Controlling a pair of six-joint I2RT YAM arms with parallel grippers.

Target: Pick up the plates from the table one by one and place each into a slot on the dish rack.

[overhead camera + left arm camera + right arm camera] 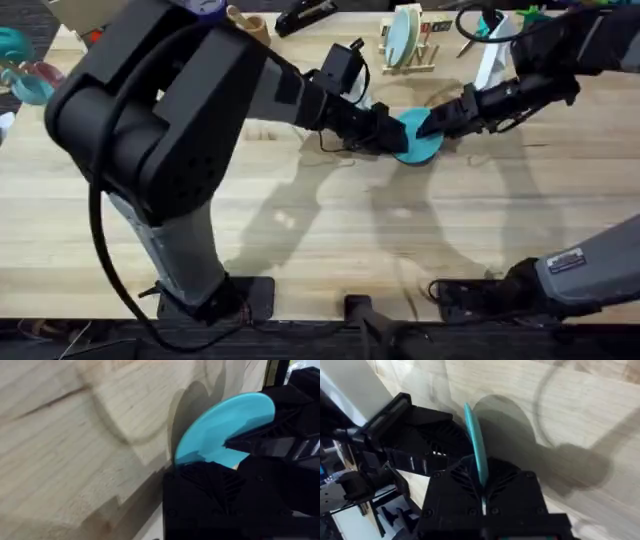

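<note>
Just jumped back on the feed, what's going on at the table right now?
Both arms meet at the teal plate mid-table. The right pincer is clamped on its rim, holding it tilted; the left pincer is right against the plate's other side, grip unclear. The cream plate already stands in the dish rack at the table's far edge.

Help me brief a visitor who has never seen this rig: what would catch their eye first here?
First, the teal plate at mid-table, held tilted with both grippers meeting at it: the right gripper is shut on its rim, the left gripper pressed in from the other side. Next, the dish rack at the far edge, with a cream plate already standing in a slot.
</note>
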